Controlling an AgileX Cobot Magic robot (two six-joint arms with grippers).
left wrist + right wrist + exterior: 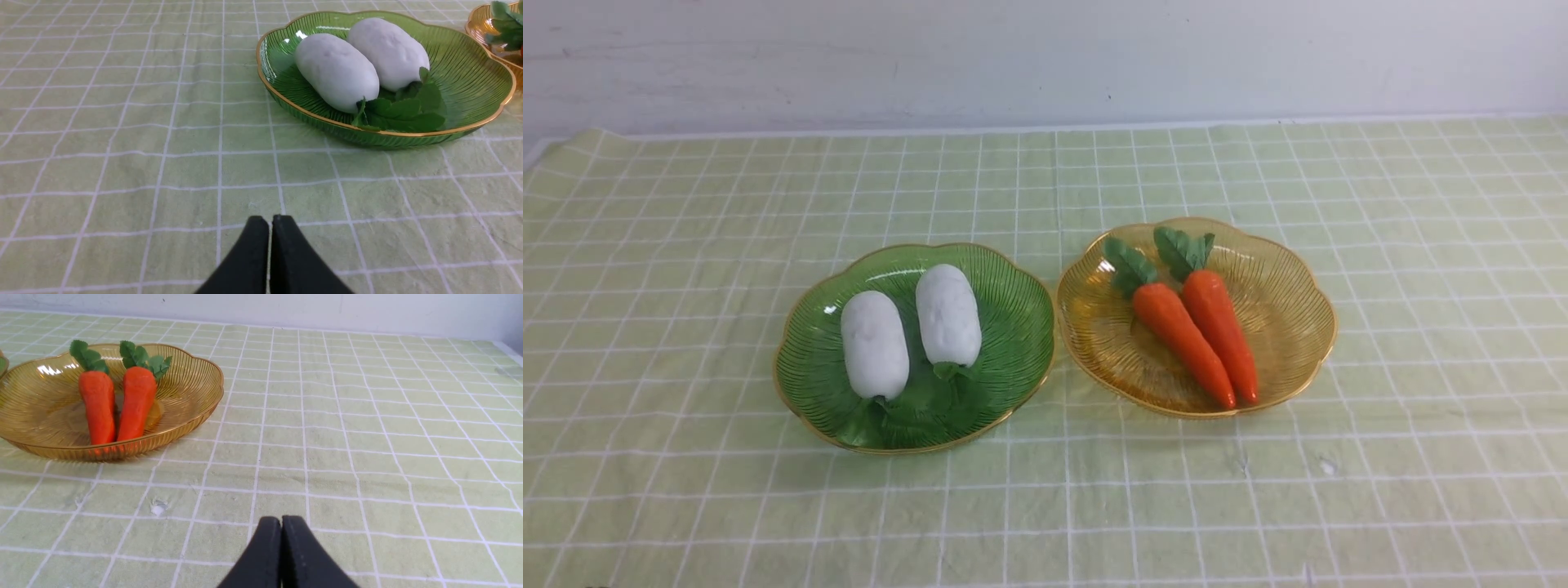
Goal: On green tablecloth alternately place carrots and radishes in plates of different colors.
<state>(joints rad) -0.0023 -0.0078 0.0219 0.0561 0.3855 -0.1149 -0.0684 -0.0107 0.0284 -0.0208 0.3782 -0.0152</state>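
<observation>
both hands [269, 222] [281, 522] closed, empty.

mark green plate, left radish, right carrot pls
green plate [1021, 314], front view, bare right wall
left radish [874, 344], front view, mid body
right carrot [1219, 321], front view, orange mid body

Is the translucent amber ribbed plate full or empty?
Full: the amber ribbed plate holds both orange toy carrots side by side, leafy tops toward the wall.

white radishes [911, 331], orange carrots [1201, 331], green plate [1013, 302], amber plate [1290, 302], white-gridded green tablecloth [686, 245].
</observation>
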